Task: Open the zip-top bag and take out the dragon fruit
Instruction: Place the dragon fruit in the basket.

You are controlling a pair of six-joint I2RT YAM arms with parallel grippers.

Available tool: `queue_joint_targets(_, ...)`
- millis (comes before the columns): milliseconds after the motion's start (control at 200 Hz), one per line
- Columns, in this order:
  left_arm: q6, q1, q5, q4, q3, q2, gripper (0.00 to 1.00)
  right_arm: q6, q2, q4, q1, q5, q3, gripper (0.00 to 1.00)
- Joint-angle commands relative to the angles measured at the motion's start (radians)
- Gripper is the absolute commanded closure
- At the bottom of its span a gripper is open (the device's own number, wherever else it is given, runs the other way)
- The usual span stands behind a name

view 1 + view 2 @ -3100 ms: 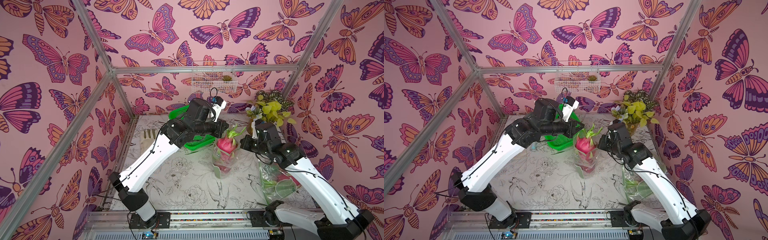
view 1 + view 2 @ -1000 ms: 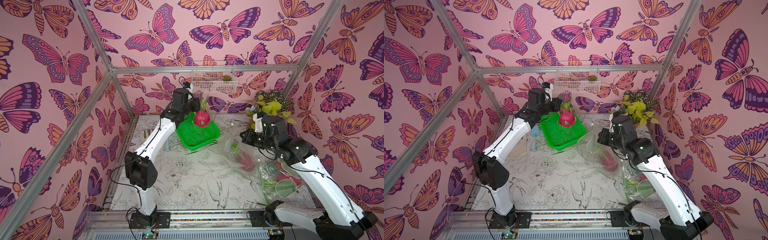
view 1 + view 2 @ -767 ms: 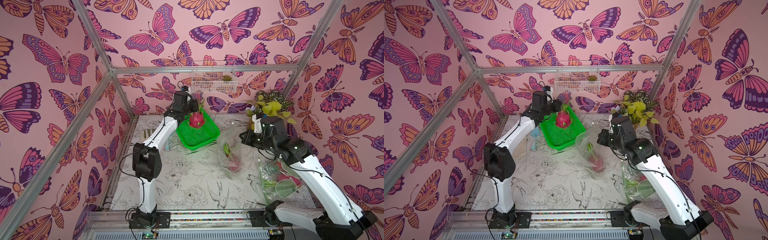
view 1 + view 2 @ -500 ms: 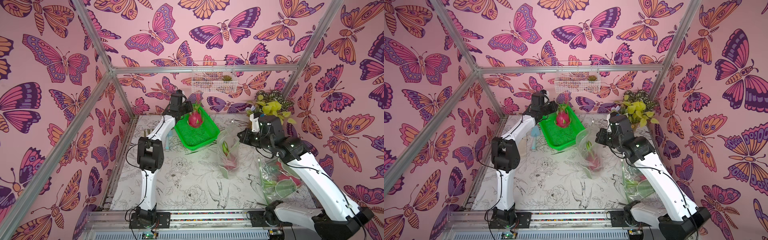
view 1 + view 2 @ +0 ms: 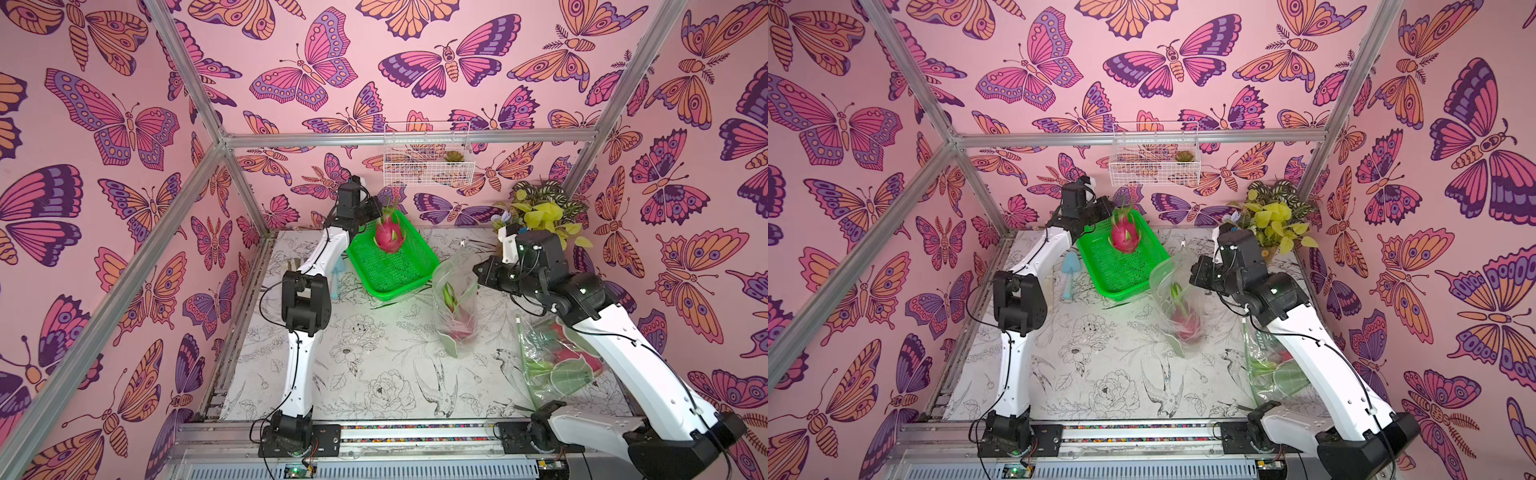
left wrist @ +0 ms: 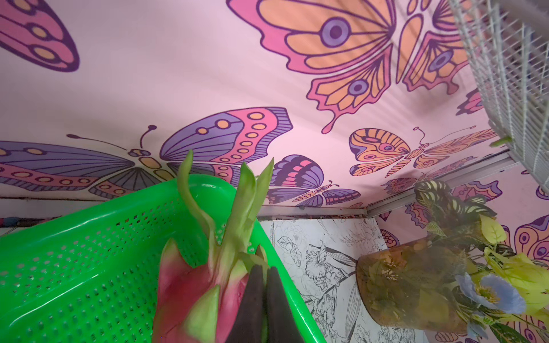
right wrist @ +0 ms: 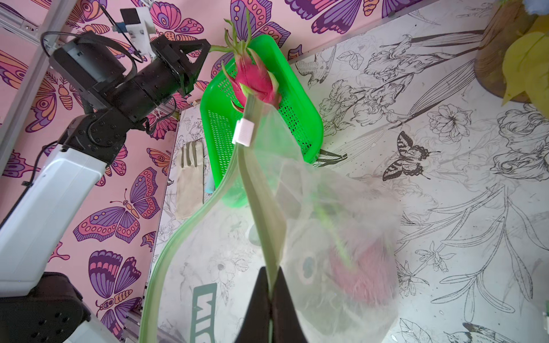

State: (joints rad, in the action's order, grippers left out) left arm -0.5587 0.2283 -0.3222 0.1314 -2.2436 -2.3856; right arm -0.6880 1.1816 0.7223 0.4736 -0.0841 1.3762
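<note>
dragon fruit [image 5: 389, 237] moved over basket [image 5: 401, 276] | magenta, green-tipped scales | left fingers [image 6: 252, 303] pinch it | right fingers [image 7: 257, 306] pinch bag [image 5: 456, 272]

Right tool [image 7: 271, 271] pinches the open zip-top bag [image 7: 320, 202], dragon fruit [image 7: 364, 268] inside.

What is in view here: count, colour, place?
green basket: one, green, back left.
zip-top bag: one, clear, centre.
held dragon fruit: one, magenta, over green basket.
bagged dragon fruit: one, magenta, inside zip-top bag.
second bag: one, clear, front right.
trowel: one, blue, beside green basket.
glove: one, beige, far left edge.
potted plant: one, yellow-green, back right corner.
wire basket: one, white, hung at back.
left tool: black, shut on held dragon fruit.
right tool: black, shut on zip-top bag.
</note>
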Motion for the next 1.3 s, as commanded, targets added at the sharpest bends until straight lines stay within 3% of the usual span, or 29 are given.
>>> queue_joint_targets(0,0.009,-0.005,-0.012,-0.008,-0.053,-0.034,1.00,-0.007,-0.001,-0.011,-0.001,-0.003,-0.007,1.00)
queue_joint_targets(476,-0.028,-0.035,0.032,-0.007,-0.137,-0.114,1.00,-0.008,-0.001,-0.009,-0.001,-0.005,-0.003,1.00)
queue_joint_targets(706,-0.028,-0.053,-0.006,0.003,-0.130,-0.094,0.75,-0.013,0.003,-0.020,-0.001,-0.014,-0.007,1.00)
queue_joint_targets(1012,0.006,-0.060,0.003,0.032,-0.088,-0.005,0.68,-0.013,0.002,-0.011,-0.001,-0.016,-0.003,1.00)
queue_joint_targets(1297,0.029,-0.057,-0.040,0.048,0.078,0.208,0.67,-0.018,-0.002,-0.020,-0.001,-0.015,-0.012,1.00)
